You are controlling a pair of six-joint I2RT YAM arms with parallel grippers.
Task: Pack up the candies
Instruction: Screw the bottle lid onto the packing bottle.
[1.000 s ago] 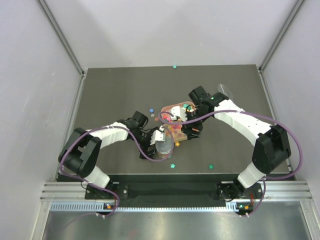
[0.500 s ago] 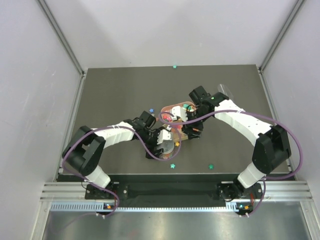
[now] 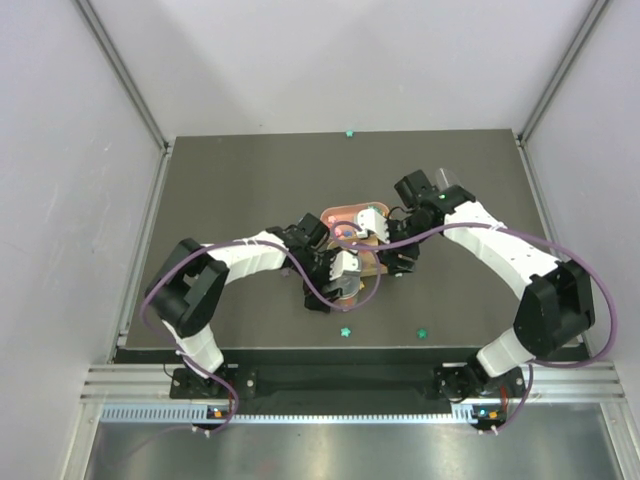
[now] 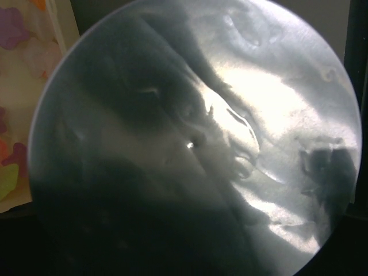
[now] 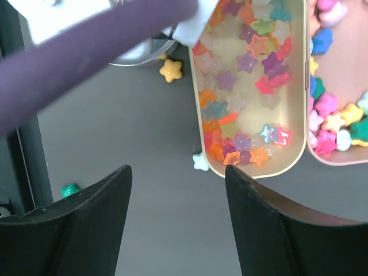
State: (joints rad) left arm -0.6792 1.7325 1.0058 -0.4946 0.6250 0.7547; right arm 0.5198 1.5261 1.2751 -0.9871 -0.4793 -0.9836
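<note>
Reaching inward, left tool [image 3: 340, 277] holds the jar [image 4: 190, 144] at the tray's [image 5: 303, 86] edge.

Top view evenly lit and sharp — left wrist view blurred, glare-streaked.

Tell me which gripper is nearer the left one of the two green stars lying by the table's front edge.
Left. The left gripper hangs just beyond that green star; the right gripper sits farther back and off to the star's right.
</note>
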